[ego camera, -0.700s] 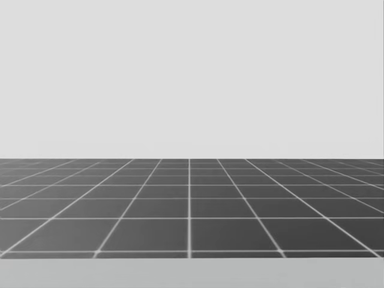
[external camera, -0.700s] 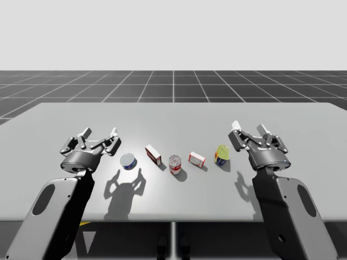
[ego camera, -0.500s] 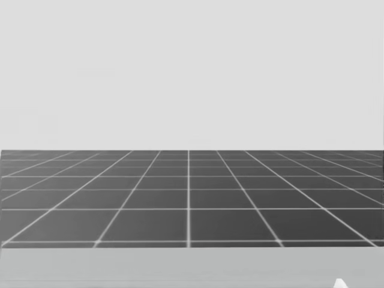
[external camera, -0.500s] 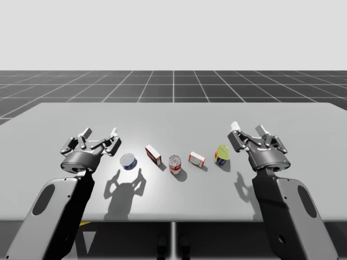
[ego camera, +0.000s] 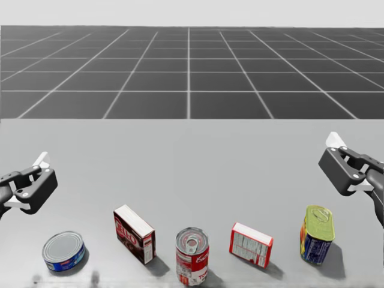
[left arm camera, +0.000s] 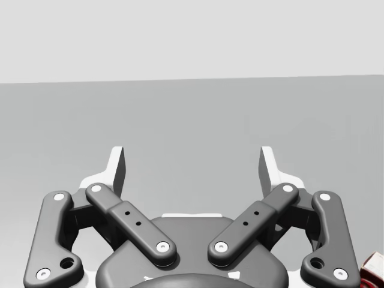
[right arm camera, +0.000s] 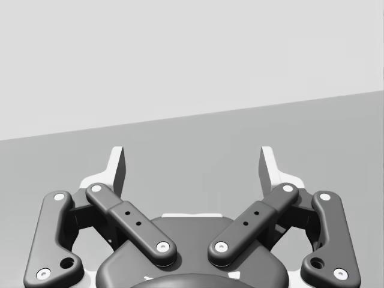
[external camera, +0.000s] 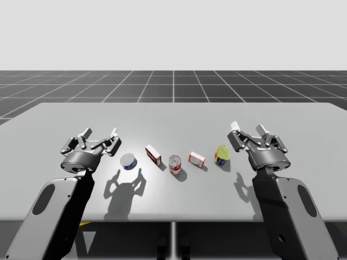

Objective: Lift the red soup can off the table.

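1. Table (external camera: 173, 116): a grey slab bearing five items in one row across its near half.
2. Red soup can (ego camera: 192, 256): it stands upright on the table at the middle of the row, its pull-tab lid facing up; nothing covers it or lies on it.
3. Dark red box (ego camera: 134, 233): it stands on edge just left of the soup can, apart from it.
4. Red-and-white box (ego camera: 250, 244): it lies tilted just right of the soup can, likewise apart.
5. Blue flat can (ego camera: 63, 251): the left end of the row, beyond the dark red box.
6. Yellow-green can (ego camera: 316, 234): the right end of the row, upright, with a blue label.
7. Left gripper (external camera: 100, 133): raised above the table, just left of and slightly beyond the blue flat can; its fingers are spread wide with nothing between them. The forearm rises from the near left edge.
8. Right gripper (external camera: 248, 129): raised just right of the yellow-green can, fingers equally wide and holding nothing; the forearm rises from the near right edge.
9. Both grippers are well apart from the soup can, with a box and an end can between each and it.
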